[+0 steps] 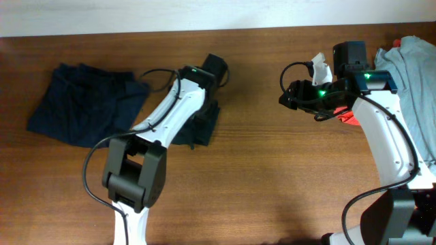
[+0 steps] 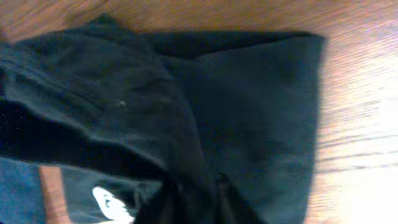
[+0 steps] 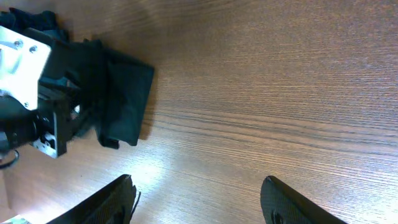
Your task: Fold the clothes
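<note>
Your black T-shirt (image 1: 204, 126) lies near the middle of the wooden table (image 1: 272, 197), mostly hidden under the left arm in the overhead view. From the left wrist, it (image 2: 249, 112) fills most of the frame. It is doubled over into a rough rectangle with a straight folded edge on the right and soft creases across the upper layer. Part of its white logo (image 2: 111, 202) peeks out at the lower left, and bare wood shows above and to the right of the cloth.

Your left gripper (image 2: 199, 205) is low over this shirt. Its dark fingers merge with the black fabric at the bottom edge of the frame, so you cannot tell whether the jaws are parted or pinching the cloth. The right wrist view shows the same shirt (image 3: 127, 99) bunched against that gripper, with one flat flap lying on the wood.

Just left of the shirt, a dark navy garment (image 1: 88, 102) lies crumpled and loosely spread. A strip of blue fabric (image 2: 15, 193) also shows at the lower left of the left wrist view.

Your right gripper (image 3: 199, 199) hangs over bare wood, well apart from the shirt. Its jaws are spread wide with nothing between them.

Behind the right arm, at the far right edge of the table, a light grey-blue garment (image 1: 412, 68) lies heaped. A bit of red cloth (image 1: 349, 118) shows just beside it.
</note>
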`<state>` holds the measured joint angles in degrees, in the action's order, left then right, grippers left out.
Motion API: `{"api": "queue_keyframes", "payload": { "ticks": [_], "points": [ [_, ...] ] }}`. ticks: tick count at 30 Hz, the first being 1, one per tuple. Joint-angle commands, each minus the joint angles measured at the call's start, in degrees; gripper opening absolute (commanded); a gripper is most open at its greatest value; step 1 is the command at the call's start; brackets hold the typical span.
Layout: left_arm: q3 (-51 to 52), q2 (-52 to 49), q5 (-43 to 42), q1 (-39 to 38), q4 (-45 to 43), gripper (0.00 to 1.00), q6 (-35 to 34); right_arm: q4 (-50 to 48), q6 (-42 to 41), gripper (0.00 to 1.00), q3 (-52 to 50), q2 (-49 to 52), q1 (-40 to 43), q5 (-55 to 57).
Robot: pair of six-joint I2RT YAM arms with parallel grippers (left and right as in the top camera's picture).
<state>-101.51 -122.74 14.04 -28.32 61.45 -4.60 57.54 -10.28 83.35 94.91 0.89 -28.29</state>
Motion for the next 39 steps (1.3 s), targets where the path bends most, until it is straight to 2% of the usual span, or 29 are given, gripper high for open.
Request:
{"api": "queue_keyframes", "payload": {
  "ticks": [1, 4, 11, 14, 17, 19, 25, 28, 30, 35, 39],
  "points": [
    [-0.7, -0.7, 0.8, -2.4, -0.4, 0.43, 0.9, 0.3, 0.4, 0.7, 0.5, -0.3, 0.3, 0.3],
    [-1.2, -0.7, 1.0, -3.8, -0.5, 0.68, 3.5, 0.5, 0.4, 0.69, 0.5, -0.3, 0.3, 0.3],
    [-9.7, -0.7, 7.3, -3.9, 8.3, 0.69, 2.5, 0.8, 0.4, 0.69, 0.5, -0.3, 0.3, 0.3],
    [-15.7, -0.7, 7.2, -1.7, 12.9, 0.7, 0.2, 0.8, 0.4, 0.7, 0.5, -0.3, 0.3, 0.3],
    [-18.7, -0.7, 5.3, 1.2, 15.1, 0.76, -1.6, 0.8, 0.4, 0.7, 0.5, -0.3, 0.3, 0.3],
    [-18.8, -0.7, 1.0, 4.4, 15.1, 0.77, -1.9, 0.8, 0.5, 0.7, 0.5, -0.3, 0.3, 0.3],
    [-17.1, -4.3, -21.1, 15.6, 14.6, 0.77, -1.9, 0.8, 0.5, 0.7, 0.5, -0.3, 0.3, 0.3],
    [-16.7, -7.9, -32.5, 20.0, 13.8, 0.82, 1.6, 0.8, 0.5, 0.7, 0.5, -0.3, 0.3, 0.3],
    [-16.7, -10.1, -34.3, 21.6, 13.6, 0.86, 1.7, 0.8, 0.5, 0.69, 0.5, -0.3, 0.3, 0.3],
    [-16.7, -15.5, -41.6, 24.3, 13.4, 0.87, 3.9, 0.9, 0.5, 0.7, 0.5, -0.3, 0.3, 0.3],
    [-16.7, -18.0, -42.4, 25.5, 13.6, 0.87, 3.8, 1.2, 0.5, 0.7, 0.5, -0.3, 0.3, 0.3]
  ]
}}
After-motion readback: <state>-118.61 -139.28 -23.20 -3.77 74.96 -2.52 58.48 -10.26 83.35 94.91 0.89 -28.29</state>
